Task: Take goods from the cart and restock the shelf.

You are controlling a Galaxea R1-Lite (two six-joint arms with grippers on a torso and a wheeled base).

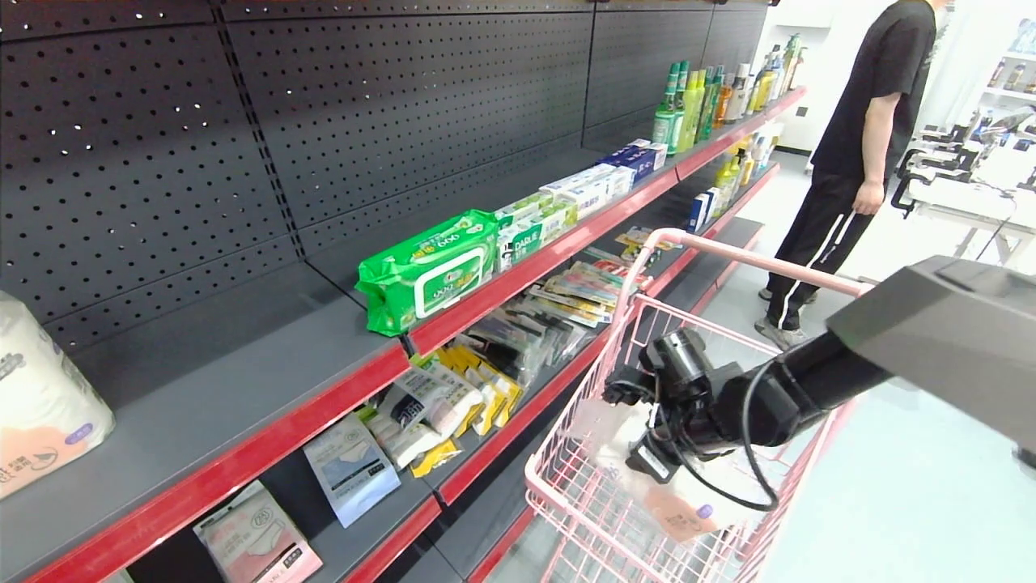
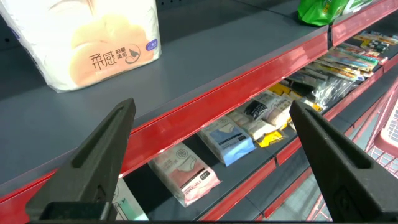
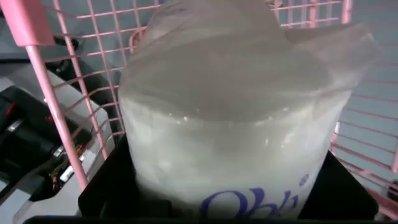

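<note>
The shelf [image 1: 267, 348] is the biggest thing here: black pegboard at the back and grey boards with red front edges, running away to the far right. Beside it stands the pink wire cart [image 1: 753, 263], its handle near the red edge of the lower boards. The right gripper [image 1: 647, 453] is down inside the cart, near the corner closest to the shelf. Its fingers are pressed against the two sides of a white tissue pack [image 1: 688, 506] with a peach label, which lies in the cart's basket. A second tissue pack [image 1: 40, 405] of the same kind stands upright at the left end of the top board, set back from the red edge. The left gripper [image 2: 211, 104] hangs in front of that board's front edge, near this pack but not touching it, with its fingers spread wide and nothing between them. Farther along the same board a green wipes pack [image 1: 429, 271] lies at the front edge. After it comes a row of green and white boxes [image 1: 534, 223], then upright green bottles [image 1: 688, 105] toward the far end. On the board below, flat mask packets [image 1: 352, 470] lean near the front edge, with small yellow packets [image 1: 486, 380] just beyond them.
</note>
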